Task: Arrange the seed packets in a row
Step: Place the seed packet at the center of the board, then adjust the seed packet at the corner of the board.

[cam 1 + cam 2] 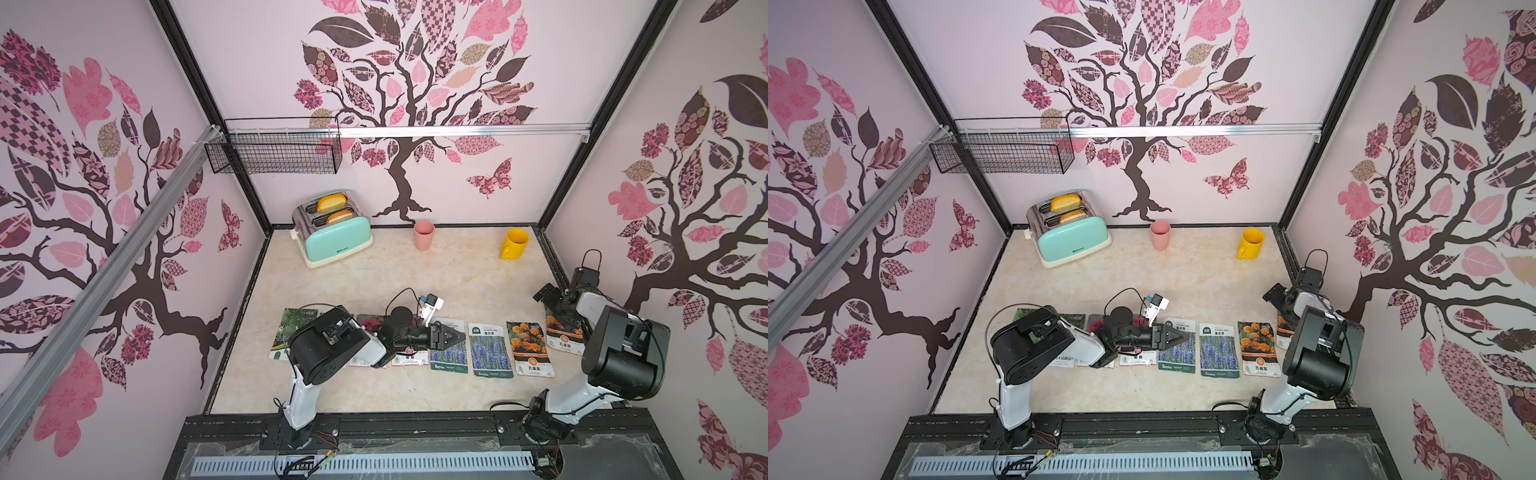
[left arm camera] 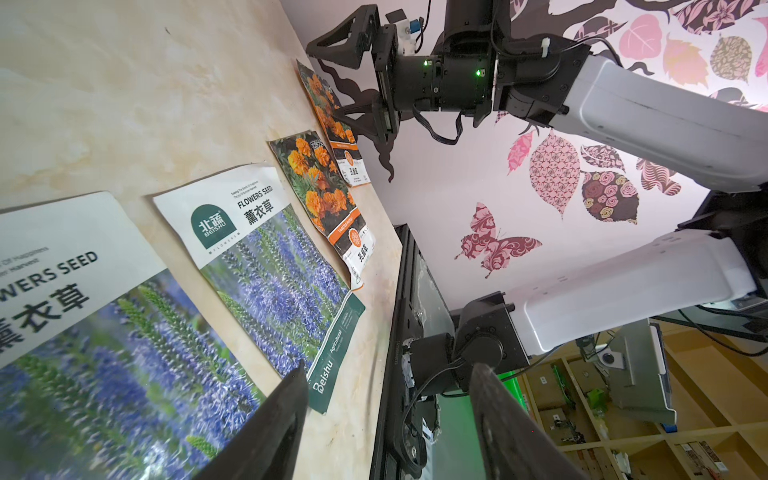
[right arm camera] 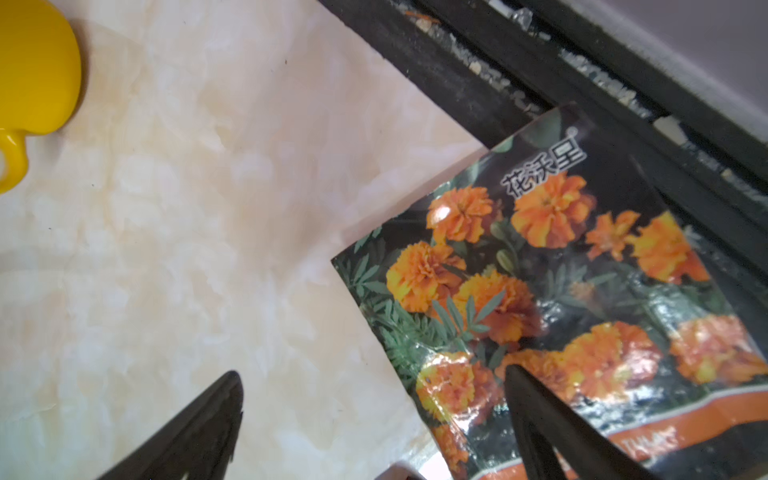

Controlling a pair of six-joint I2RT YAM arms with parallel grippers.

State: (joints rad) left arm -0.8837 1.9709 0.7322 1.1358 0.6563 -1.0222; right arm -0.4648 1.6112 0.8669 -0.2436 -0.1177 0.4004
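Though pale, marbled tabletop (image 1: 457, 282), tree-print walls (image 1: 540, 174)

- Both top views are lit brightly and evenly from above; soft, faint shadows are cast on the tabletop (image 1: 415, 282).
- Wide-angle stretching is seen toward their edges.
- In the right wrist view, glare is reflected off the glossy marigold packet (image 3: 582, 291), and focus is soft.
- In the left wrist view, the nearest lavender packet (image 2: 104, 374) and the fingers (image 2: 274, 432) of the left gripper (image 2: 389, 368) are blurred.

2 near-equal high views of table (image 1: 415, 282); 2 close wrist views, marigold packet (image 3: 561, 270) in both.
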